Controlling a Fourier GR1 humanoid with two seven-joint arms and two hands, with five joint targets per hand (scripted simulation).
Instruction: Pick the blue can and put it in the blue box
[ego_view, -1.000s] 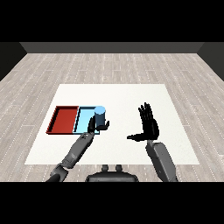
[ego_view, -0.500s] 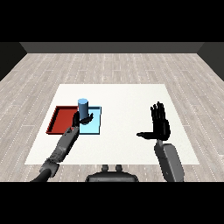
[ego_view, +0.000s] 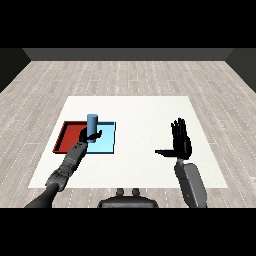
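Grey forearms came in from the low corners, at about seven and five o'clock. At the right, the right hand (ego_view: 181, 144) stood up over the white table (ego_view: 145, 115) with its fingers straight and its thumb stuck out to the side. It held nothing. It was well apart from the trays, likely so it would not get in the way.

Over at nine o'clock, the left hand (ego_view: 89, 135) was curled round the blue can (ego_view: 92, 123), gripping it low down. The can leaned away from me, its top poking out above the fingers. Holding it tilted like that probably made it harder to set down flat.

Under and behind the hand lay the light blue tray (ego_view: 106, 142), just beside the red tray (ego_view: 64, 140). The two touched along one edge. The can was over the left side of the blue tray, close to that shared edge. I could not tell if its bottom was already resting on the tray floor.

The job looked nearly done. What seemed left was to let go of the can inside the blue tray, not the red one.

Farther off, at twelve o'clock, was the wood floor (ego_view: 130, 75).
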